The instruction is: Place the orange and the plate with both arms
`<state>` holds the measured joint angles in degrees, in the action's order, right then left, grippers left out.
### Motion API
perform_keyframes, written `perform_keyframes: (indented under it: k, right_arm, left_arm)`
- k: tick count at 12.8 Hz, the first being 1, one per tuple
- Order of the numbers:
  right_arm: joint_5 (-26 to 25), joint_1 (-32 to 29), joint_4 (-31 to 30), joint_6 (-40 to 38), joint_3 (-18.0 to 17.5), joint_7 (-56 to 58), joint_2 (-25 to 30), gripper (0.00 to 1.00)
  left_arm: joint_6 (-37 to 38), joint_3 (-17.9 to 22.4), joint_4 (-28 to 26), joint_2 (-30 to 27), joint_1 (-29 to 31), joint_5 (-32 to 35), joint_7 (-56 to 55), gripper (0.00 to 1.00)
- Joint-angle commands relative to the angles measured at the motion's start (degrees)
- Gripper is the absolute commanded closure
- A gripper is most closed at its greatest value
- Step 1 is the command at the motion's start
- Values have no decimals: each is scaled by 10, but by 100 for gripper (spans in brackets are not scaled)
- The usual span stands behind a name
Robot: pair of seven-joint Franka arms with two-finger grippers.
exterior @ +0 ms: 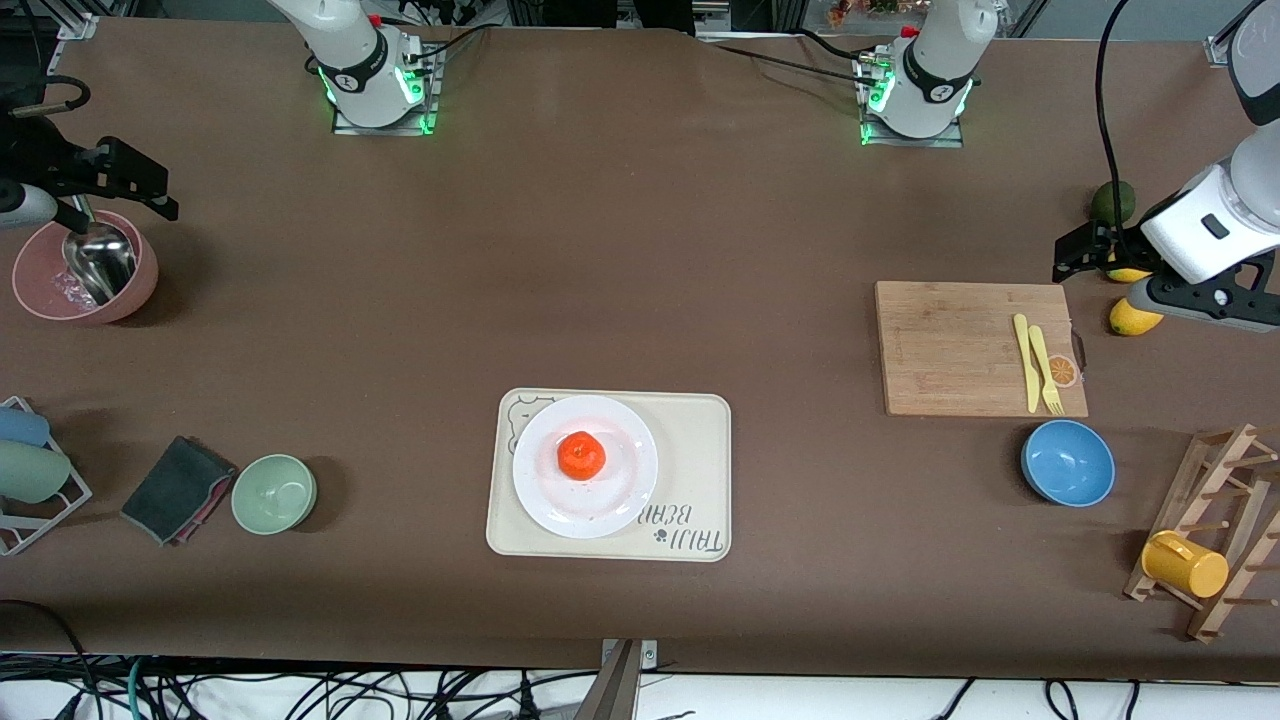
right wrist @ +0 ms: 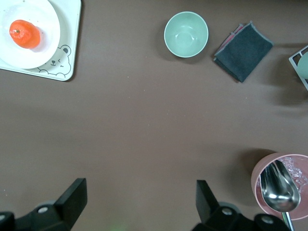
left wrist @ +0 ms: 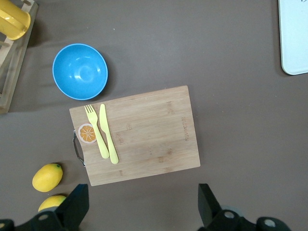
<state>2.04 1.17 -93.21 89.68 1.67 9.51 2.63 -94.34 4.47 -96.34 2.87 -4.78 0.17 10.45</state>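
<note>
Brown desk point(exterior: 640, 250) carries everything. At its middle, nearer the front camera, a small round red-orange orange point(exterior: 581, 455) sits in a glossy white round plate point(exterior: 585, 466), which rests on a cream rectangular tray with a bear drawing point(exterior: 690, 440). The left tool point(left wrist: 144, 204), fingers apart and holding nothing, hangs over the edge of a wooden cutting board point(exterior: 950, 345). The right tool point(right wrist: 139, 202), fingers also apart, hangs over bare desk beside a pink bowl point(exterior: 40, 270) holding a metal scoop point(exterior: 98, 260). Both tools are cut off in the wrist views.

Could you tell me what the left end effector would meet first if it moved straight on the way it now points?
Probably bare table. The open left end effector points down beside the cutting board, just off its edge, though depth is hard to judge.
</note>
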Motion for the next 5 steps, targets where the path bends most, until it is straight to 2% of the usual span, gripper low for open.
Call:
perform_keyframes:
  k: [1, 5]
  right_arm:
    - [-7, 0, 29, -9, 3, -6, -12, 0]
    - [-12, -1, 30, -8, 3, -6, -15, 0]
  left_arm:
    - [3, 1, 8, 3, -1, 4, 11, 0]
    - [3, 1, 8, 3, -1, 4, 11, 0]
